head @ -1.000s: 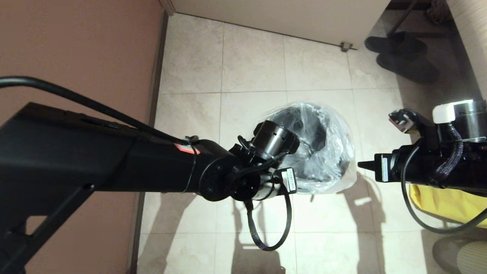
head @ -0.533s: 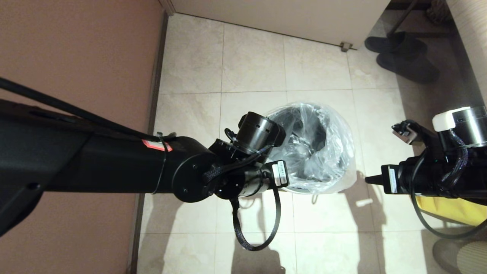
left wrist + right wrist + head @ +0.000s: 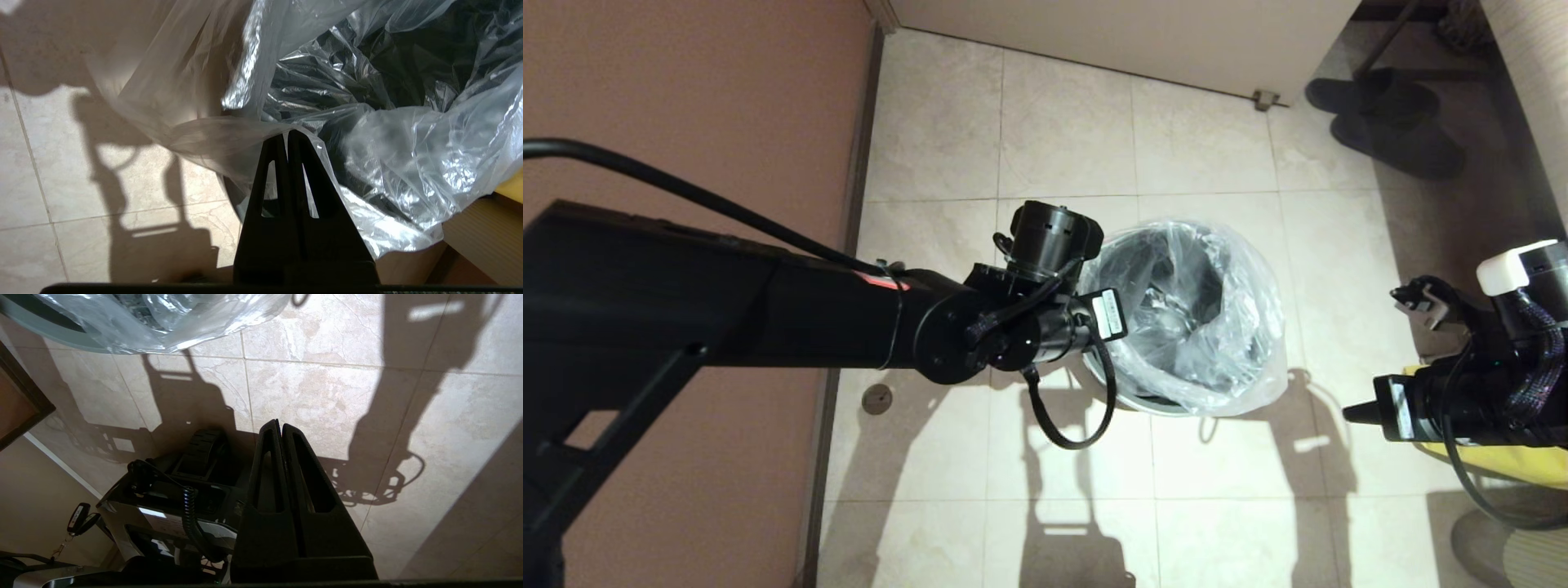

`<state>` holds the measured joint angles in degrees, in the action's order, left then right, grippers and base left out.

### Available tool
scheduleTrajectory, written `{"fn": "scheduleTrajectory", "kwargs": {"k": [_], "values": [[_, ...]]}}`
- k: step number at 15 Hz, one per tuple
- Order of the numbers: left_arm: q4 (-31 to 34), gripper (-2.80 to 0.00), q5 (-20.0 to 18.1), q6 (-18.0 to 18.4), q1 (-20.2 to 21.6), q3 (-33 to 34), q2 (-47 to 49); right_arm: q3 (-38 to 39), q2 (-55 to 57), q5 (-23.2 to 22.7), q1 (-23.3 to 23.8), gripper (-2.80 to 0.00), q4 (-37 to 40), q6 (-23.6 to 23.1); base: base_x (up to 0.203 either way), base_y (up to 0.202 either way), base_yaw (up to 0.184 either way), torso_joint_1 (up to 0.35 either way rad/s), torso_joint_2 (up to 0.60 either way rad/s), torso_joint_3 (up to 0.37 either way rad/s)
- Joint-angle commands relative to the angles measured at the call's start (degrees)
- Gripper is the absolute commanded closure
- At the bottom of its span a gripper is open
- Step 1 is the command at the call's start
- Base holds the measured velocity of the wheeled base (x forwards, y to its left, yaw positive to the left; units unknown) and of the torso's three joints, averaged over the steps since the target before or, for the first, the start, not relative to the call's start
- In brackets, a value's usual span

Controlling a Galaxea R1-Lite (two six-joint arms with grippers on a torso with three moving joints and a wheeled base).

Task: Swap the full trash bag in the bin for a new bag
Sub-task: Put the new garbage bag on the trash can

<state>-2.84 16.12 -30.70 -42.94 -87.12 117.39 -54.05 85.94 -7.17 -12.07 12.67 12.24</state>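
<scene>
The bin (image 3: pixel 1131 402) stands on the tiled floor, and the new bag (image 3: pixel 1241 327), clear and crinkly, lies inside it and spills over its rim. My left gripper (image 3: pixel 287 132) is shut on the bag's (image 3: pixel 408 155) edge at the bin's left side, beside the pale rim (image 3: pixel 229 192). In the head view the left wrist (image 3: pixel 1045 327) hides those fingers. My right gripper (image 3: pixel 1349 413) hangs to the right of the bin, apart from it. The right wrist view shows this gripper (image 3: pixel 280 424) shut and holding nothing, above bare tiles.
An opaque yellow bag (image 3: pixel 1486 437) lies under the right arm. Dark slippers (image 3: pixel 1388 122) sit at the far right, and a brown wall (image 3: pixel 686 98) runs along the left. A small round disc (image 3: pixel 876 398) lies on the floor. The robot's base (image 3: pixel 163 506) shows below the right gripper.
The left arm has moved left and farther away along the bin's left rim, still holding the bag's edge. The right arm has drawn back to the right and nearer, away from the bin.
</scene>
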Motion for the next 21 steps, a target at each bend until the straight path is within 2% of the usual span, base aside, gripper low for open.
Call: {"fn": "scheduleTrajectory", "kwargs": {"k": [1, 7, 11, 13, 16, 18, 21], "values": [[0.1, 0.00, 0.0, 0.0, -0.1, -2.3, 1.8, 0.1, -0.5, 0.0, -0.1, 0.00, 0.1, 0.1, 0.000, 0.000, 0.000, 0.000, 0.00, 0.000], [5.0, 0.00, -0.1, -0.1, -4.2, -9.2, 0.3, 1.1, -0.1, 0.0, 0.2, 0.00, -0.1, 0.2, 0.000, 0.000, 0.000, 0.000, 0.00, 0.000], [8.0, 0.00, 0.1, 0.2, -2.8, -14.7, 7.4, 1.0, 0.0, 0.0, 0.1, 0.00, -0.4, 0.2, 0.000, 0.000, 0.000, 0.000, 0.00, 0.000], [8.6, 0.00, 0.0, 1.4, -2.2, -15.1, 9.4, 1.0, 0.2, 0.0, 0.1, 0.00, -0.4, 0.2, 0.000, 0.000, 0.000, 0.000, 0.00, 0.000], [15.9, 0.00, -1.1, 3.3, -2.2, -17.0, 10.3, 1.0, 0.5, 0.0, 0.1, 0.00, -0.4, 0.2, 0.000, 0.000, 0.000, 0.000, 0.00, 0.000], [19.5, 0.00, -3.5, 3.2, -2.0, -19.7, 10.2, 1.1, 0.3, 0.0, 0.2, 0.00, -0.4, 0.1, 0.000, 0.000, 0.000, 0.000, 0.00, 0.000], [24.7, 0.00, -4.3, 3.1, -2.0, -23.1, 9.0, 1.1, -0.2, 0.1, 0.3, 0.00, -0.2, 0.1, 0.000, 0.000, 0.000, 0.000, 0.00, 0.000]]}}
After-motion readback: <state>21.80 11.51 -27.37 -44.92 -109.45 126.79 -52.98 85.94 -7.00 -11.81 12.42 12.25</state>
